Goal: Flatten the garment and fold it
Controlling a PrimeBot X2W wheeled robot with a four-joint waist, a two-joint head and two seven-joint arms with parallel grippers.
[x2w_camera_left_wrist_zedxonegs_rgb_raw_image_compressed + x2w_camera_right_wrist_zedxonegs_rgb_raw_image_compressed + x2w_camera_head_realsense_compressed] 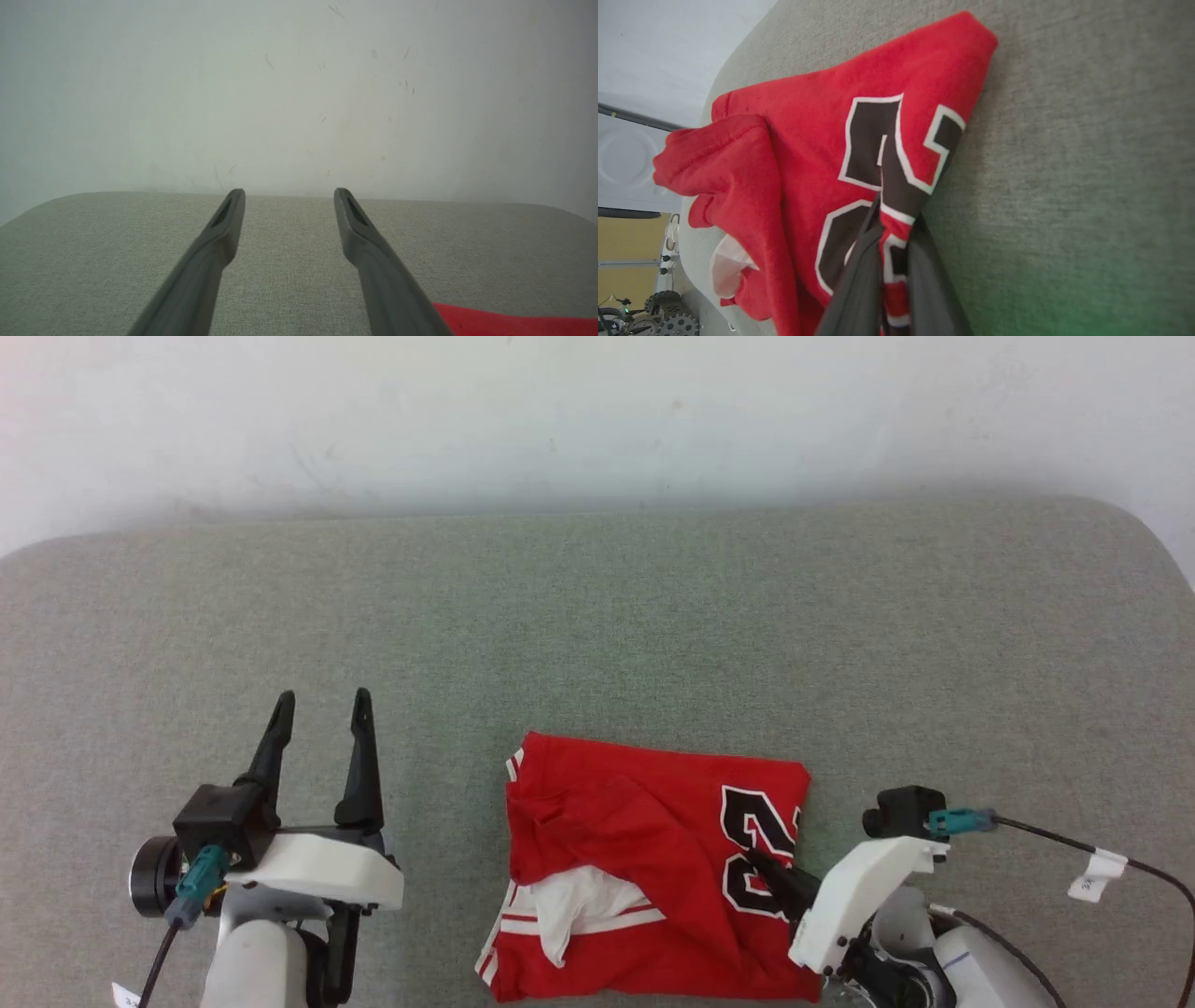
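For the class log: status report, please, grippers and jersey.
Left gripper open, beside jersey. Right gripper shut on its numbered edge. Jersey bunched, not flat. Nothing blocking.

I can't see the fingertips of the right gripper (896,224). A pinched fold of the garment (644,840) covers the spot where its jaws meet, and that fold also swallows part of the black number (873,135), so I can't read it. In the head view the garment's near edge is just inside the frame at 6 o'clock, and the left wrist view's edge crops it to a red sliver at 5 o'clock.
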